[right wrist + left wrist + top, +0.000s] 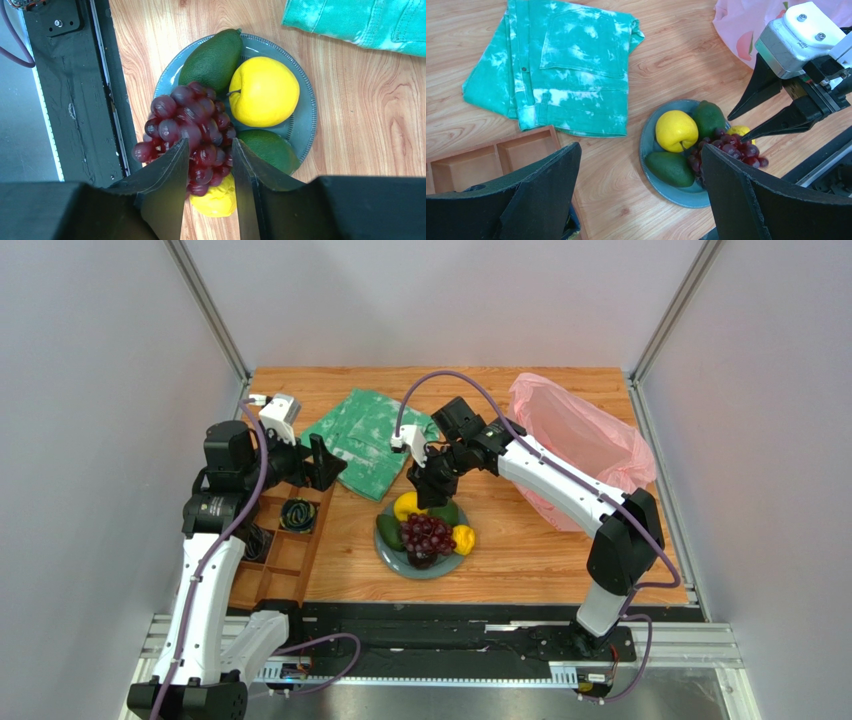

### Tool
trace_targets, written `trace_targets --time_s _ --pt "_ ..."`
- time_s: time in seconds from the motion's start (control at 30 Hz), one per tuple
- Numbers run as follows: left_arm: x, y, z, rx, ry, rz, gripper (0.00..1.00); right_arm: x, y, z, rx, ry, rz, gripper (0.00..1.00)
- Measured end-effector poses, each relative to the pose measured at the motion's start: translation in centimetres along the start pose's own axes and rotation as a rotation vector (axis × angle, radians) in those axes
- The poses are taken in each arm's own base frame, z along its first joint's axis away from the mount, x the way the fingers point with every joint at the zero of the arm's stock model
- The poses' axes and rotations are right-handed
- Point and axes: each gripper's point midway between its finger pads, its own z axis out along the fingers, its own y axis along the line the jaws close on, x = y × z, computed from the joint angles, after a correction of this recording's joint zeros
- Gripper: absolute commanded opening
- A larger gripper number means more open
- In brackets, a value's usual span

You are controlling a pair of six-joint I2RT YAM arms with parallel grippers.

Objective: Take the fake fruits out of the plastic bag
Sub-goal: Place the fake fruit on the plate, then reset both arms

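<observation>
All the fake fruits lie on a grey-blue plate (395,558): a round yellow apple (263,91), two green avocados (212,60) (270,150), a purple grape bunch (185,117) and a small lumpy yellow fruit (217,200). My right gripper (210,142) hangs just above the grape bunch with its jaws a little apart and nothing held; it also shows in the top view (432,490). The pink plastic bag (575,435) lies crumpled at the back right, away from both grippers. My left gripper (640,147) is wide open and empty, left of the plate.
Green tie-dye folded jeans (370,440) lie behind the plate. A wooden compartment tray (280,550) sits at the left edge with a dark coiled item (297,513) in it. The black rail (75,90) runs along the table's near edge, close to the plate.
</observation>
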Motion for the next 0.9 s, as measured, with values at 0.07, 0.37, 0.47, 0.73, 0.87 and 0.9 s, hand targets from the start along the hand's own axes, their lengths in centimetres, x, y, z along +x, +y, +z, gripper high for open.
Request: trace_targets --time_s 0.07,0.37,0.47,0.73,0.87,0.9 --pt "0.0 0.0 0.0 0.003 0.001 -0.001 0.98 0.0 0.0 0.0 0.002 0.0 0.0 0.42" --pt "-0.2 -0.1 0.2 0.015 -0.005 0.0 0.98 -0.2 -0.4 0.0 0.018 -0.006 -0.007 0.47" --pt "-0.1 -0.2 0.3 0.019 -0.003 0.0 0.99 -0.2 -0.6 -0.1 0.032 -0.002 0.001 0.68" --pt "0.0 1.0 0.2 -0.046 -0.004 0.023 0.99 -0.8 -5.2 -4.9 0.324 -0.024 0.094 0.94" --pt "0.6 2.4 -0.1 -0.114 0.007 0.059 0.99 -0.5 -8.4 -10.4 0.619 -0.031 0.128 0.97" --pt "0.8 2.8 -0.1 -0.129 0.013 0.068 0.99 -0.2 -8.8 -11.7 0.683 -0.03 0.131 0.98"
